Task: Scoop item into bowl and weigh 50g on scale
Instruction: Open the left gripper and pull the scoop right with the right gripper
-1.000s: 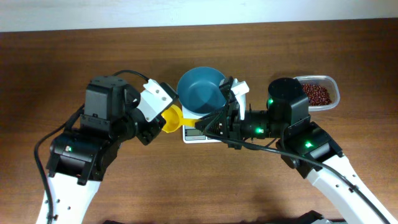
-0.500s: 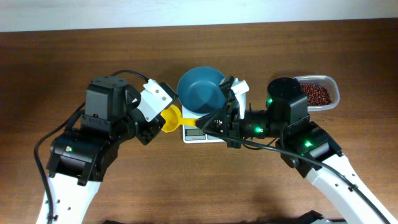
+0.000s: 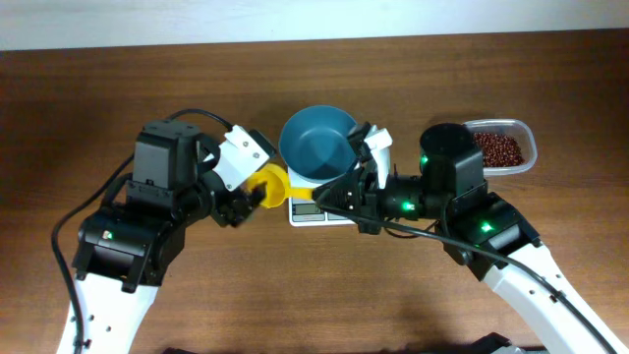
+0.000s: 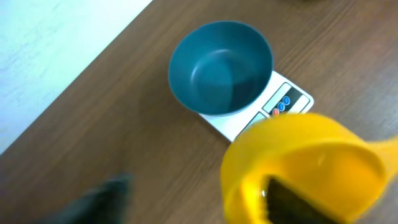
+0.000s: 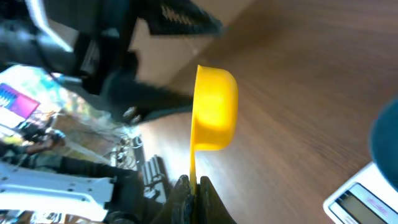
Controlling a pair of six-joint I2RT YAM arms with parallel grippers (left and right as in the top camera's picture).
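Nearest, off the scale's (image 4: 277, 92) front-left corner, the right hand (image 5: 191, 188) pinched the thin handle of a yellow scoop (image 5: 215, 107). The left hand (image 3: 252, 197) hovered beside its cup; spread or closed could not be told. The bowl (image 3: 316, 146) stood on the scale. The beans (image 3: 499, 148) lay in a clear tub (image 3: 529, 136), right of it.

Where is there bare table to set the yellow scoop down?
Bare table lies far left of the bowl, beyond the left arm, and in front of the scale, between the two arms. Crowded: the middle, where yellow scoop, bowl and scale meet, and the gap toward the bean tub.
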